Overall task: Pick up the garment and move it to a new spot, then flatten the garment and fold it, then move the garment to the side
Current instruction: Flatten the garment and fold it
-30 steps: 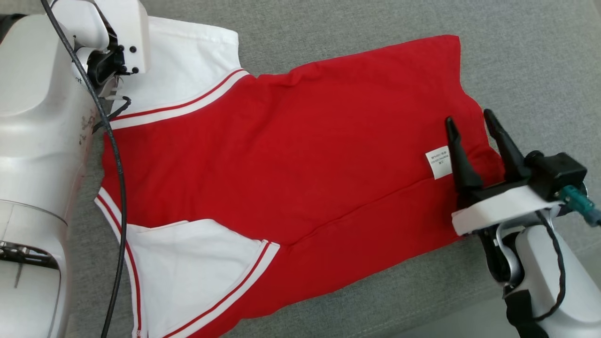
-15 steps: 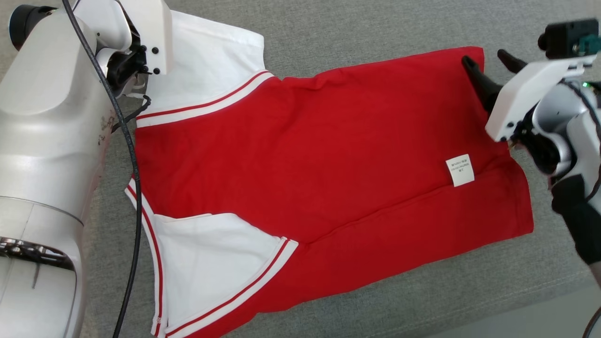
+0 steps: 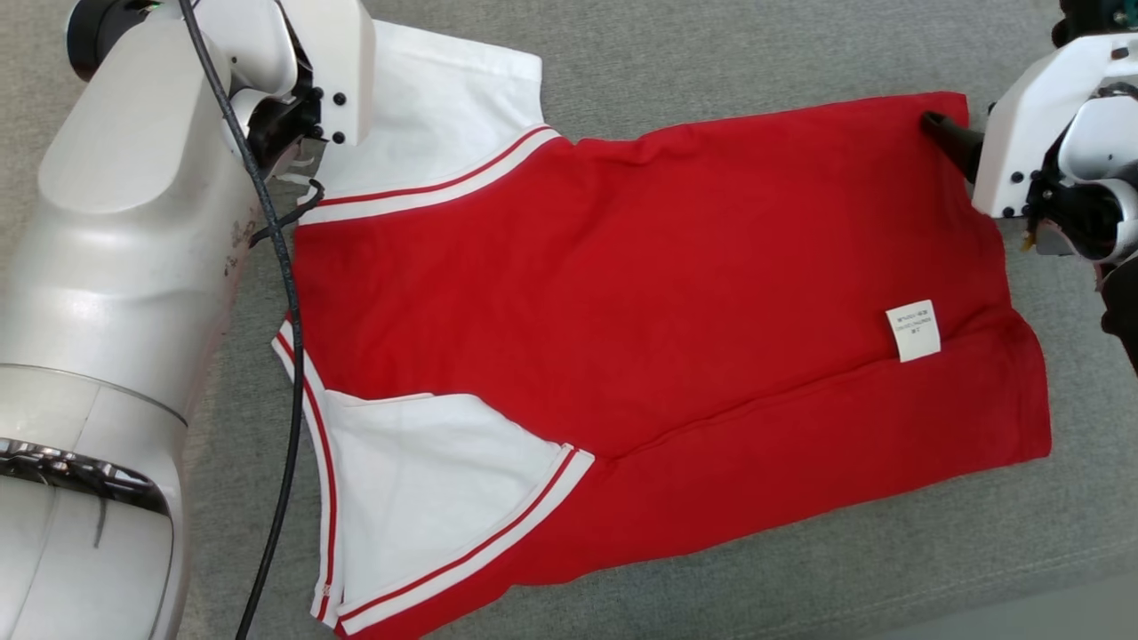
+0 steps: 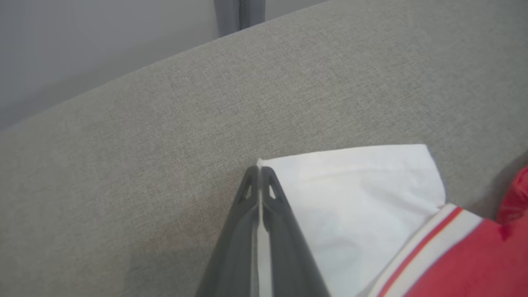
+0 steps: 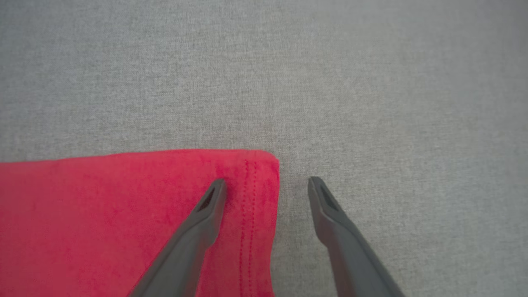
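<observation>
Garment (image 3: pixel 667 293) is lying flat on the grey upholstery (image 3: pixel 800 578) — soft, light, limp; we are judging corners the best hold. Farther off, left gripper (image 4: pixel 259 173) fingers are clamping the white sleeve corner (image 4: pixel 288 173); right gripper (image 5: pixel 268 182) fingers are standing apart, straddling the red hem corner (image 5: pixel 260 165).

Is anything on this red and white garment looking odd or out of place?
Yes. A white care label lies exposed on the garment, near its right end, which suggests it is inside out. Below the label, the garment seems folded over itself.
</observation>
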Controlling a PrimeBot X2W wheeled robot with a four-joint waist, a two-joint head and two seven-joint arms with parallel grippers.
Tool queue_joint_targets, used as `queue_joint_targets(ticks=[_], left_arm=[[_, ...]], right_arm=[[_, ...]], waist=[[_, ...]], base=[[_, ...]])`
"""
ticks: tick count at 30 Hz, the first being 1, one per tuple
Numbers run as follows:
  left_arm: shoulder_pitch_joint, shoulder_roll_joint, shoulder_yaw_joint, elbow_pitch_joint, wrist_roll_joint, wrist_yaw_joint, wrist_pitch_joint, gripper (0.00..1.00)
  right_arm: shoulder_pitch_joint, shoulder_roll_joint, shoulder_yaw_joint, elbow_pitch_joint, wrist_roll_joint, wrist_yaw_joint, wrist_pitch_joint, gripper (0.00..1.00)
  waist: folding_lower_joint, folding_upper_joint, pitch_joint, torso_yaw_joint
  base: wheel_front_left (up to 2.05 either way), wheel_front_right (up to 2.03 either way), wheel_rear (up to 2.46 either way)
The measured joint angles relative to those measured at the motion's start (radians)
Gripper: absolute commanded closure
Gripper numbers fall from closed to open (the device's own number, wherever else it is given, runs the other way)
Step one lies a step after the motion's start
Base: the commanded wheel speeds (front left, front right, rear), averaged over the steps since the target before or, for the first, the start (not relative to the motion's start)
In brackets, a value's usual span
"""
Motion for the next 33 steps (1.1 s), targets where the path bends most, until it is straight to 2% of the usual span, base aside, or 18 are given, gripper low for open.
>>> queue_joint_targets(ticks=[3,4,5,6,7,8,11,16,17,18,20,28,33], left_arm=[[-0.002,-0.003,-0.009,-0.005,-0.002,-0.001,0.003,1.00],[-0.002,-0.004,-0.011,-0.007,-0.002,-0.003,0.003,1.00],[-0.002,-0.004,-0.013,-0.008,-0.002,-0.003,0.004,1.00],[-0.002,-0.004,-0.014,-0.009,-0.004,-0.003,0.004,1.00],[-0.002,-0.004,-0.015,-0.010,-0.007,-0.004,0.004,1.00],[-0.002,-0.003,-0.017,-0.011,-0.009,-0.004,0.004,1.00],[-0.003,0.005,-0.029,-0.025,0.000,-0.004,-0.026,1.00],[-0.019,0.028,-0.039,-0.051,0.027,-0.004,-0.143,1.00],[-0.019,0.028,-0.039,-0.051,0.027,-0.004,-0.143,1.00],[-0.024,0.036,-0.043,-0.059,0.039,-0.004,-0.198,1.00],[-0.027,0.037,-0.046,-0.060,0.047,-0.004,-0.221,1.00],[-0.067,0.043,-0.046,-0.061,0.079,0.014,-0.442,1.00],[-0.076,0.030,-0.054,-0.044,0.077,0.007,-0.521,1.00]], right_arm=[[-0.020,-0.002,0.018,0.031,0.017,0.000,0.006,0.00],[-0.024,-0.003,0.025,0.038,0.019,0.000,0.006,0.08],[-0.029,-0.003,0.032,0.045,0.027,0.000,0.006,0.08],[-0.032,-0.003,0.039,0.051,0.032,0.000,0.006,0.71],[-0.034,-0.003,0.049,0.054,0.037,0.000,0.006,0.71],[-0.035,-0.004,0.063,0.055,0.037,0.000,-0.001,1.00],[-0.046,-0.012,0.091,0.053,0.034,0.000,-0.055,1.00],[-0.072,-0.016,0.110,0.086,0.003,0.000,-0.198,1.00],[-0.072,-0.016,0.110,0.086,0.003,0.000,-0.198,1.00],[-0.078,-0.009,0.106,0.104,0.003,0.000,-0.263,1.00],[-0.087,-0.007,0.106,0.115,-0.004,0.000,-0.301,1.00],[-0.137,0.011,0.108,0.204,-0.036,0.000,-0.522,1.00],[-0.140,0.012,0.146,0.189,-0.023,0.000,-0.625,1.00]], waist=[[0.0000,0.0000,0.002,0.011],[0.0000,0.0000,0.003,0.015],[0.0000,0.0000,0.004,0.018],[0.0000,0.0000,0.005,0.020],[0.0000,0.0000,0.005,0.022],[0.0000,0.0000,0.006,0.023],[0.0000,0.0000,0.005,0.024],[0.0000,0.0000,-0.002,0.024],[0.0000,0.0000,-0.002,0.024],[0.0000,0.0000,-0.004,0.024],[0.0000,0.0000,-0.004,0.025],[0.0000,0.0000,-0.009,0.036],[0.0000,0.0000,-0.016,0.048]], base=[[0.00,0.00,0.00],[0.00,0.00,0.00],[0.00,0.00,0.00],[0.00,0.00,0.00],[0.00,0.00,0.00],[0.00,0.00,0.00],[0.00,0.00,0.00],[0.00,0.00,0.00],[0.00,0.00,0.00],[0.00,0.00,0.00],[0.00,0.00,0.00],[0.00,0.00,0.00],[0.00,0.00,0.00]])
